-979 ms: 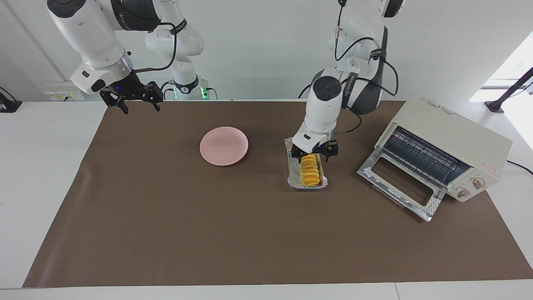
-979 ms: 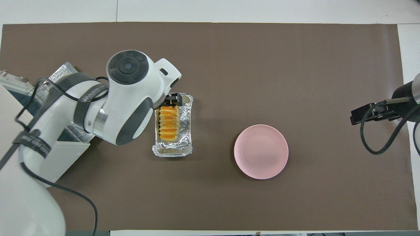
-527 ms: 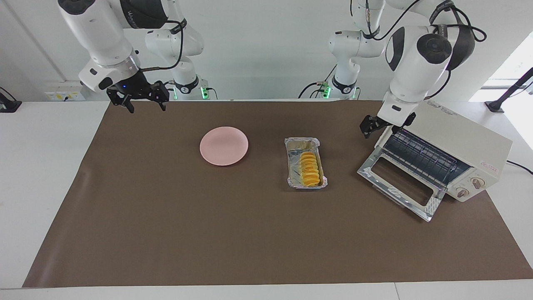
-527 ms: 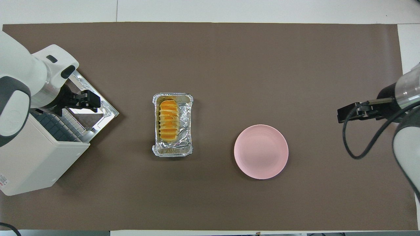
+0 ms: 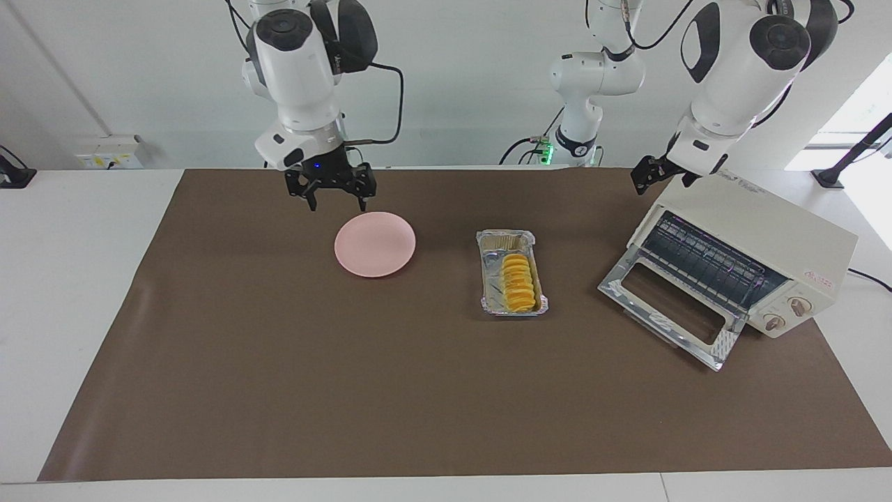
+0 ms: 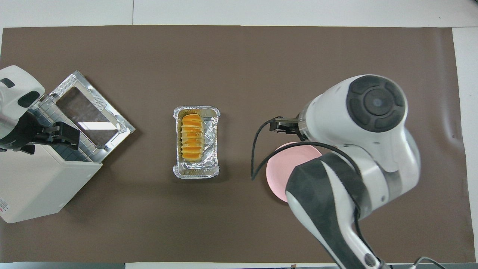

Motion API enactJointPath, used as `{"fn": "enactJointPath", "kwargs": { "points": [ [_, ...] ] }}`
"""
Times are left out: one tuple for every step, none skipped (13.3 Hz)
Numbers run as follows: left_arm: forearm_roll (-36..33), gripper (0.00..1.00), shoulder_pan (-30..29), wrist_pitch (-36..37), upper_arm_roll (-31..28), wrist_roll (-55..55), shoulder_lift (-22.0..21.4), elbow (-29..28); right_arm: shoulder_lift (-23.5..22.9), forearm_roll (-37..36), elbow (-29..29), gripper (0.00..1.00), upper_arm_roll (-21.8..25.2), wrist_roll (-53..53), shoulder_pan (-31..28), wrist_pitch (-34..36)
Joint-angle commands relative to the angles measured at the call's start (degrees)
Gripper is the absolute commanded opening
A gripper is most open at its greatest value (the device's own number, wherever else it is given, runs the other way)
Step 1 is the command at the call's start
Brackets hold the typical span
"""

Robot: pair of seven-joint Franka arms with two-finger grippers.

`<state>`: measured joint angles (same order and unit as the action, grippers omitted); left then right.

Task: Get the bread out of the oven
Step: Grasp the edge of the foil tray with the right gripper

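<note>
— Right gripper (image 5: 334,199)?
— Fingers spread, empty, up over the pink plate's (image 5: 375,244) far rim.
— Left gripper (image 5: 651,178)?
— Spread too, holding nothing, raised over the oven's (image 5: 759,237) top corner.
— Bread (image 5: 519,282)?
— Golden-yellow, ridged like slices, lying lengthwise in the foil tray (image 5: 512,240), between plate and oven. Out of the oven; door dropped, rack bare.

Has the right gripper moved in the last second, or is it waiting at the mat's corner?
Yes. The right gripper has moved from the mat's corner toward the table's middle and now hangs open over the pink plate, at its edge farther from the robots.
</note>
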<state>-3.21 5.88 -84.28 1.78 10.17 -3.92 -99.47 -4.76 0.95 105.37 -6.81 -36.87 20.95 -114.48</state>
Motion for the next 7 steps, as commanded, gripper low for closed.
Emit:
{"fn": "enactJointPath", "kwargs": {
  "points": [
    [0.84, 1.0, -0.43, -1.94, 0.42, -0.76, 0.31, -0.91, -7.09, -0.43, -2.53, 1.0, 0.4, -9.69, 5.5, -6.43],
    [0.84, 1.0, -0.34, -2.03, 0.51, -0.76, 1.19, -0.46, -10.15, -1.04, -4.28, 1.0, 0.49, -11.45, 7.16, -6.8],
    [1.01, 1.0, -0.52, -2.12, 0.51, -0.85, 1.28, -0.55, -14.19, -2.17, -7.69, 1.0, 0.75, -15.12, 9.53, -6.37],
    [2.06, 1.0, -0.95, -2.2, 0.42, -0.85, 1.81, -0.37, -18.67, -5.32, -12.16, 1.0, 0.75, -19.94, 11.64, -6.19],
    [2.85, 1.0, -0.96, -2.55, 0.42, -0.85, 2.34, -0.37, -21.93, -9.7, -15.08, 1.0, 0.92, -21.91, 13.14, -4.54],
    [2.86, 1.0, -1.04, -2.56, 0.42, -0.85, 2.95, -0.29, -22.4, -12.96, -16.06, 1.0, 0.66, -22.01, 12.63, -2.78],
    [2.95, 1.0, -1.04, -1.95, 0.42, -0.85, 4.26, 1.11, -22.75, -12.65, -17.12, 1.0, 0.66, -22.01, 13.06, -2.15]
  ]
}}
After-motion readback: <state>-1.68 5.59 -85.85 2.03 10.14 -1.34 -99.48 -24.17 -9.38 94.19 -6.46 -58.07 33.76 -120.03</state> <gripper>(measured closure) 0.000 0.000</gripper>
